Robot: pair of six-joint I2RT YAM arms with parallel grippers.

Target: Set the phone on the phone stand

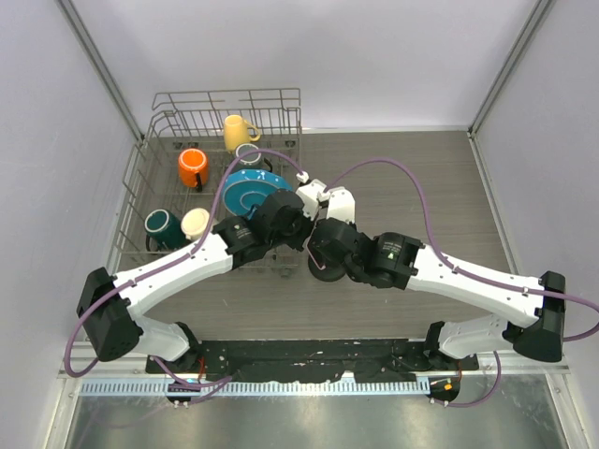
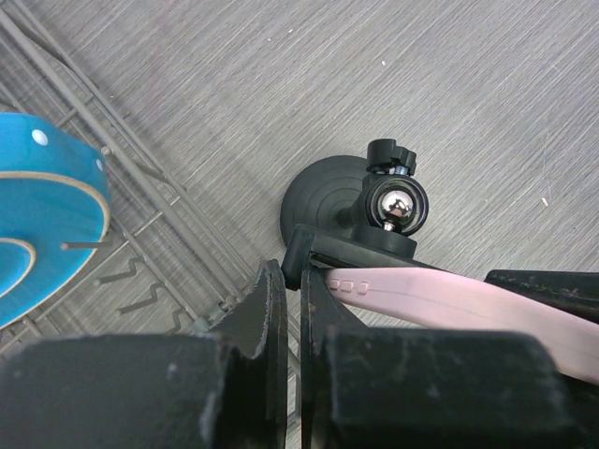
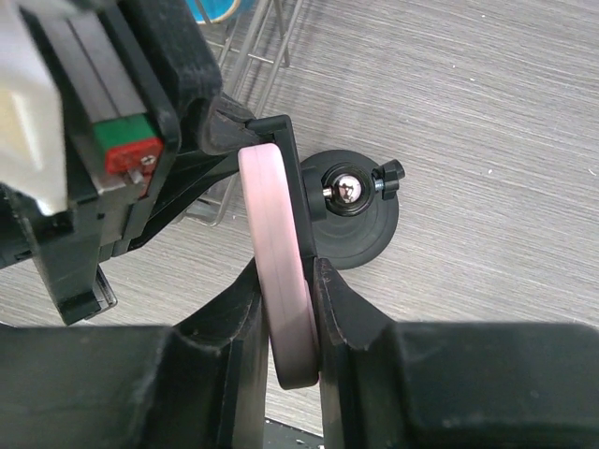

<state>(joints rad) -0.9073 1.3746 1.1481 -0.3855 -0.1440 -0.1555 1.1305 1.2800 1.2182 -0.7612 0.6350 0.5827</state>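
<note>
The right gripper (image 3: 288, 276) pinches the phone (image 3: 271, 206) on edge by its pale pink case. The phone's far end sits against the black cradle (image 2: 360, 245) of the phone stand (image 2: 318, 192), a hold that looks meant to let the handset slide into the clamp. The left gripper (image 2: 290, 276), jaws pressed together, sets its tips against the cradle's end, apparently to steady it, though whether it nips the lip cannot be told. Both arms reach forward and bend inward, wrists meeting over the table (image 1: 421, 187) just beside the dish rack (image 1: 225, 98).
</note>
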